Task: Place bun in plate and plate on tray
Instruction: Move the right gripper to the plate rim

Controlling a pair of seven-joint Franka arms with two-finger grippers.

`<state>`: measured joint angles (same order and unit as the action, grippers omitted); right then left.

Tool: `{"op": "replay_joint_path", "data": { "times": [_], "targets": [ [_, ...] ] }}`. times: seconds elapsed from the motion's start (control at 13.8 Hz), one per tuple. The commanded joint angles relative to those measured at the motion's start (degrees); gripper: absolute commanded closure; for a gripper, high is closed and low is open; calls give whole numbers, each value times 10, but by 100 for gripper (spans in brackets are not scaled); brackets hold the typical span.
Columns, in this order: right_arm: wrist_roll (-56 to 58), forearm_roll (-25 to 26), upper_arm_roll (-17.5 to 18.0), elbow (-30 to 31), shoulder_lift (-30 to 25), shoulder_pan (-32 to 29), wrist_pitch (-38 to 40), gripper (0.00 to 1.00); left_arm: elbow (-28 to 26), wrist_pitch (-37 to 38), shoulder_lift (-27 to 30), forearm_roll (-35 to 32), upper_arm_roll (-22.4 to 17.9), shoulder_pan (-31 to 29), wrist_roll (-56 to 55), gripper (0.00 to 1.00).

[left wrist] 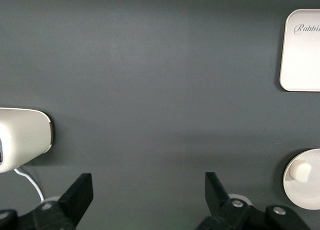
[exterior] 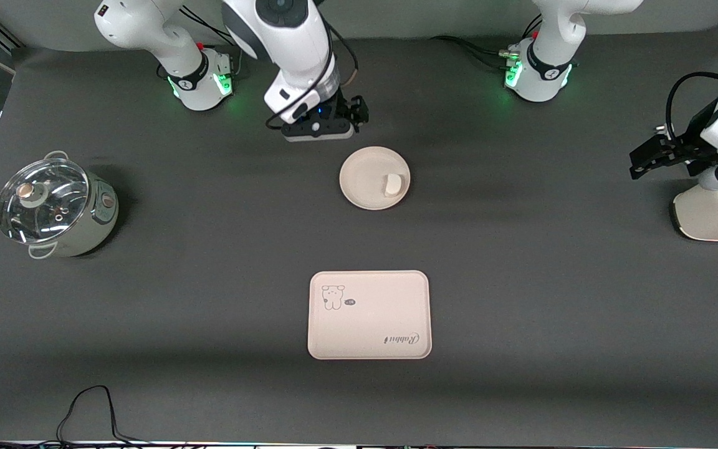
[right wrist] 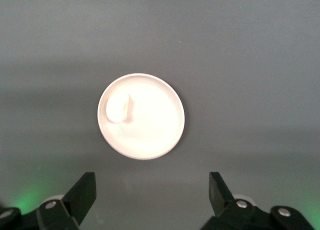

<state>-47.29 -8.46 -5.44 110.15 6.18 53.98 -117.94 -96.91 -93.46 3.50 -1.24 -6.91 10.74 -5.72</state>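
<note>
The round cream plate [exterior: 362, 178] lies on the dark table, farther from the front camera than the tray [exterior: 369, 315]. The small white bun [exterior: 392, 185] sits in the plate near its rim. My right gripper [exterior: 346, 115] hangs open and empty over the table between the plate and the robot bases. In the right wrist view the plate [right wrist: 150, 135] and bun [right wrist: 118, 109] lie ahead of the open gripper [right wrist: 150, 195]. My left gripper [exterior: 652, 153] waits open and empty at the left arm's end of the table. The left wrist view shows this gripper [left wrist: 149, 195], the tray [left wrist: 302, 54], the plate [left wrist: 312, 197] and the bun [left wrist: 300, 171].
A pot with a glass lid [exterior: 53, 209] stands at the right arm's end of the table. A white appliance [exterior: 717, 215] sits under the left gripper's arm and also shows in the left wrist view [left wrist: 20, 137]. A black cable [exterior: 91, 405] lies by the near edge.
</note>
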Motion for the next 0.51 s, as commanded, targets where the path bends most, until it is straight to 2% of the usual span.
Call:
{"op": "replay_joint_path", "data": {
  "times": [0.0, 0.07, 0.22, 0.43],
  "targets": [
    [42, -13, -7, 142, -21, 10, -165, 0, 34, 20, -21, 0, -1, 3, 7, 0],
    [54, -16, -7, 181, -14, 10, -231, 0, 33, 20, -21, 0, -2, 1, 11, 0],
    [79, -22, -7, 218, 14, 10, -314, 0, 36, 10, -24, 1, -2, -1, 12, 0],
    [132, -100, -6, 227, 76, 13, -408, 0, 41, 10, -31, 1, -1, 0, 13, 0]
  ]
}}
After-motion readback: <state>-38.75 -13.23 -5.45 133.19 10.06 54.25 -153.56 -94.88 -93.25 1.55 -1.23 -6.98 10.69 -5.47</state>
